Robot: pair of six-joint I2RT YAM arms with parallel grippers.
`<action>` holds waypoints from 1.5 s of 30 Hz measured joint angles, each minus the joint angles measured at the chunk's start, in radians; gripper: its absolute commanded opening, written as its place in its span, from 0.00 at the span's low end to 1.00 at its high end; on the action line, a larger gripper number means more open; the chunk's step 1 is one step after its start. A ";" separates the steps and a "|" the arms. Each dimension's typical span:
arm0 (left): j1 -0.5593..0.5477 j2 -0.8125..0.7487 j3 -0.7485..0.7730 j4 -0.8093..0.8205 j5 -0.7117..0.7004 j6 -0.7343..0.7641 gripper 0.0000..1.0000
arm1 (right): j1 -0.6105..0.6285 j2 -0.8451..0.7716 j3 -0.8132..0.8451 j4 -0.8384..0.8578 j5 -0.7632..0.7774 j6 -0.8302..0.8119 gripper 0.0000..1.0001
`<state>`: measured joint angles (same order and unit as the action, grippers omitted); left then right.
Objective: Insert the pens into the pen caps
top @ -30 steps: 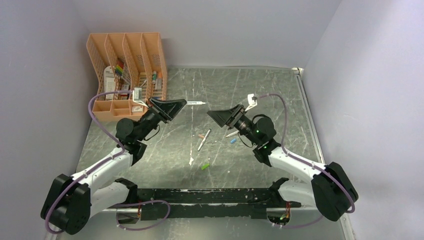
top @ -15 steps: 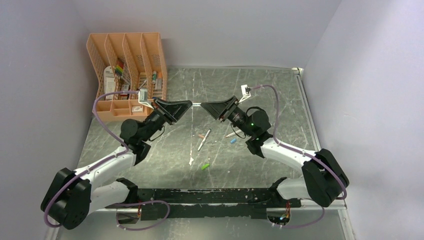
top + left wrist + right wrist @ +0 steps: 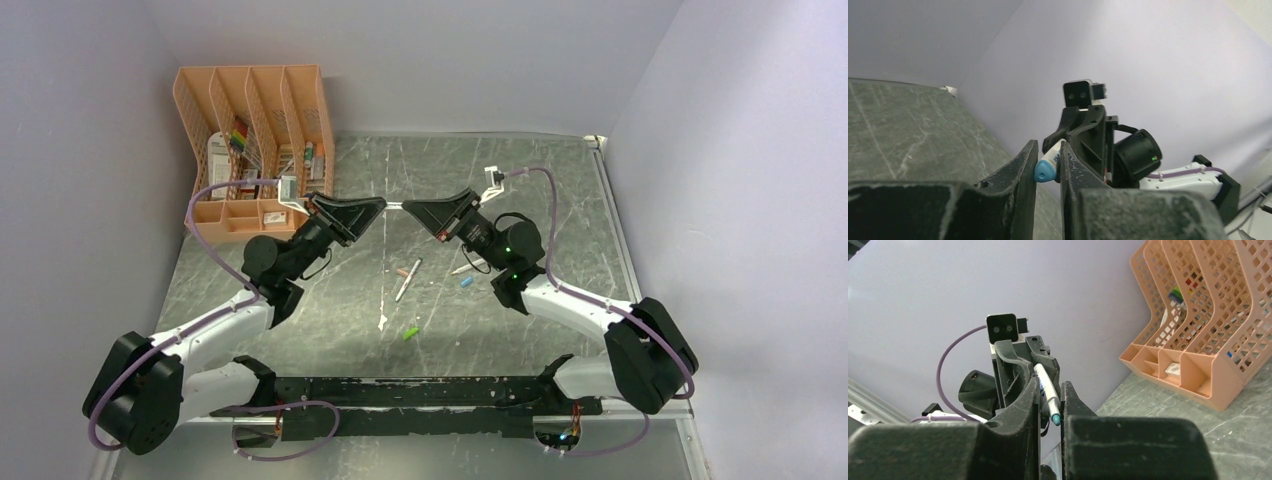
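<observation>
Pen [image 3: 394,206] is in mid-air at upper centre of the overhead frame: left pincer [image 3: 1049,149] opening around its blue end, right pincer [image 3: 1052,392] apparently clenched on the teal tip. Risk: with two pincers around one thin barrel, a misaligned pull could twist it loose. Only the wrist views show the pen ends; only the overhead shows the blue cap [image 3: 466,282] on the surface [image 3: 560,200].

Three white pens [image 3: 407,280], three small caps [image 3: 410,332] in green, blue and orange-pink, one peach organiser [image 3: 250,100], two robot arms [image 3: 215,322], one table [image 3: 560,180].
</observation>
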<state>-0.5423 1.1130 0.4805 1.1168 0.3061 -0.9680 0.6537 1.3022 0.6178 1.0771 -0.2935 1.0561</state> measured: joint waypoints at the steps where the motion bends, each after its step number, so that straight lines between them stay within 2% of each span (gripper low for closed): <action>1: 0.000 0.000 0.006 -0.011 0.000 0.007 0.47 | 0.000 0.000 0.002 0.001 -0.002 -0.001 0.00; 3: 0.000 0.000 0.021 -0.054 0.000 0.040 0.68 | -0.001 -0.005 0.011 -0.012 -0.006 -0.017 0.00; 4: -0.001 0.000 0.032 -0.085 0.004 0.056 0.84 | -0.001 -0.010 0.018 -0.034 -0.010 -0.032 0.00; 6: 0.003 -0.012 0.055 -0.161 0.020 0.092 0.98 | -0.007 -0.016 0.039 -0.097 -0.032 -0.072 0.00; 7: 0.008 -0.021 0.066 -0.194 0.031 0.107 1.00 | -0.014 -0.022 0.056 -0.146 -0.054 -0.101 0.00; 14: 0.168 -0.096 0.210 -0.435 0.196 0.232 1.00 | -0.126 -0.084 0.194 -0.528 -0.233 -0.360 0.00; 19: 0.185 -0.051 0.287 -0.473 0.457 0.321 0.83 | -0.152 -0.092 0.284 -0.797 -0.362 -0.545 0.00; 23: 0.172 0.028 0.299 -0.529 0.624 0.396 0.78 | -0.152 -0.090 0.343 -0.973 -0.422 -0.656 0.00; 25: 0.164 0.047 0.303 -0.610 0.651 0.454 0.70 | -0.152 -0.090 0.346 -1.007 -0.450 -0.681 0.00; 30: 0.142 0.066 0.353 -0.751 0.701 0.580 0.69 | -0.153 -0.087 0.347 -1.074 -0.499 -0.720 0.00; 37: 0.098 0.129 0.377 -0.820 0.709 0.661 0.69 | -0.153 -0.058 0.375 -1.082 -0.558 -0.720 0.00; 45: 0.088 0.150 0.377 -0.860 0.695 0.695 0.63 | -0.153 -0.051 0.390 -1.056 -0.579 -0.708 0.00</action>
<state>-0.4545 1.2629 0.8570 0.2565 1.0016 -0.2726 0.5011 1.2507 1.0080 0.0216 -0.8730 0.3481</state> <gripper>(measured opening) 0.648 0.090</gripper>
